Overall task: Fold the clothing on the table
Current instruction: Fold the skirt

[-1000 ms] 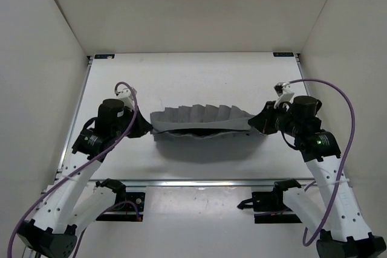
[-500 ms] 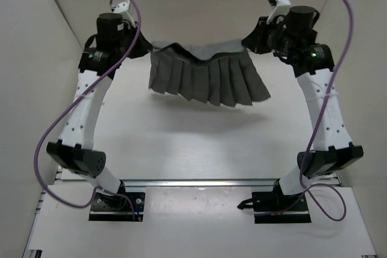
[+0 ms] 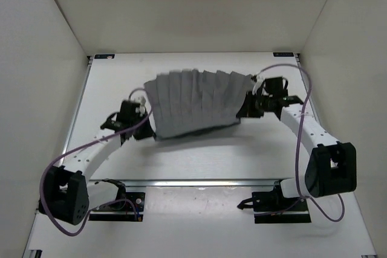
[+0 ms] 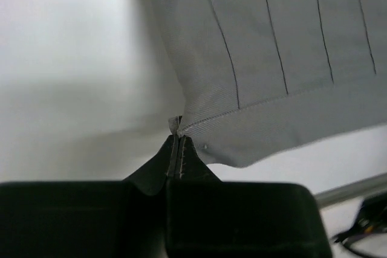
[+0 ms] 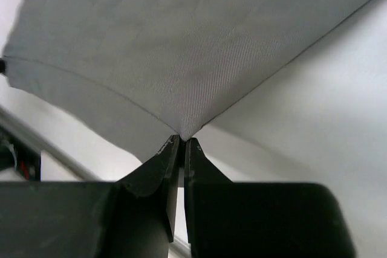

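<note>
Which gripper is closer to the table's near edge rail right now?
Left. The left gripper pinches the clothing at its near-left corner, lower in the top view and closer to the rail. The right gripper pinches the right corner, farther back from it.

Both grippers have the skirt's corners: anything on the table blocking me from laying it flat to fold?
Nothing visible does. The left gripper and right gripper each pinch a corner of the clothing directly, and the table around it shows no other object.
</note>
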`<state>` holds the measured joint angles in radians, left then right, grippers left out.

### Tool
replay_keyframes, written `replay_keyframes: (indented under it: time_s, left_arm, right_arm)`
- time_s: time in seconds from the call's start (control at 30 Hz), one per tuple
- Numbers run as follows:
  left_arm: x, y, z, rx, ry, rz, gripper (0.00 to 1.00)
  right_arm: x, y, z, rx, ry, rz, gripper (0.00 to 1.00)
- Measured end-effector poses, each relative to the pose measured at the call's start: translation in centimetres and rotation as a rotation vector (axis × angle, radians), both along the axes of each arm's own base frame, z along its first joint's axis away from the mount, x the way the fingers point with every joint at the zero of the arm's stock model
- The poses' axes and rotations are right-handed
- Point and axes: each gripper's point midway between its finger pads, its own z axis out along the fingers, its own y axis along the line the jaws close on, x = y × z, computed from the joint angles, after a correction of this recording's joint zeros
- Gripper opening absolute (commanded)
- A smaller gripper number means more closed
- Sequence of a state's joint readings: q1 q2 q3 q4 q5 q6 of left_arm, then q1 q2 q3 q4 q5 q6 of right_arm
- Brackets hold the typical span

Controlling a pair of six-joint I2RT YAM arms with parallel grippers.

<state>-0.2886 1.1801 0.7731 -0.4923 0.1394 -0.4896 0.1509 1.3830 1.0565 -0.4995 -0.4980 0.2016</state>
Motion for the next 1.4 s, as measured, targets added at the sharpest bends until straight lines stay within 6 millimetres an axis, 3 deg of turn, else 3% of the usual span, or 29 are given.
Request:
replay_keyframes:
  time_s: [0.07, 0.1, 0.17, 0.37, 0.57, 0.73, 0.9, 1.07, 1.23, 1.33, 1.4]
  left_arm:
    - [-4.4, 0.4, -4.7, 0.010, 0.127, -0.009, 0.00]
    - [-6.1, 0.5, -5.9, 0.010, 0.161, -0.018, 0.00]
    - [-7.8, 0.5, -6.5, -0.002, 0.178, -0.024, 0.00]
    - [-8.0, -0.4, -3.0, -0.075, 0.017, -0.041, 0.00]
    - [-10.7, -1.3, -2.2, -0.136, 0.003, -0.063, 0.00]
    - [-11.7, -0.5, -1.3, -0.153, 0.014, -0.028, 0.00]
    - [-12.0, -0.9, 2.1, -0.205, -0.028, -0.044, 0.00]
    - [-10.9, -1.5, 5.1, -0.241, -0.046, -0.045, 0.00]
    - [-6.0, -1.6, 7.3, -0.240, -0.090, -0.012, 0.00]
    - [-2.3, -1.1, 6.9, -0.226, -0.090, 0.036, 0.00]
    - [0.2, -1.1, 6.4, -0.218, -0.078, 0.052, 0.00]
  right_arm:
    - [-3.4, 0.1, -4.1, 0.004, 0.129, 0.003, 0.00]
    - [-5.0, 0.2, -5.4, 0.002, 0.174, 0.006, 0.00]
    - [-7.9, 0.1, -7.0, -0.003, 0.235, 0.009, 0.00]
    - [-11.8, -0.6, -6.4, 0.020, 0.184, -0.021, 0.00]
    - [-14.6, 0.0, -6.1, 0.007, 0.197, -0.007, 0.00]
    - [-16.4, -0.4, -6.1, 0.004, 0.254, -0.015, 0.00]
    - [-17.8, -1.2, -4.5, 0.023, 0.252, -0.035, 0.00]
    - [-16.7, -1.6, -0.6, 0.054, 0.195, -0.055, 0.00]
    - [-12.5, -1.4, 3.0, 0.075, 0.130, -0.050, 0.01]
    - [-8.7, -2.0, 3.0, 0.105, 0.133, -0.088, 0.00]
    - [-5.9, -2.4, 1.6, 0.127, 0.165, -0.115, 0.01]
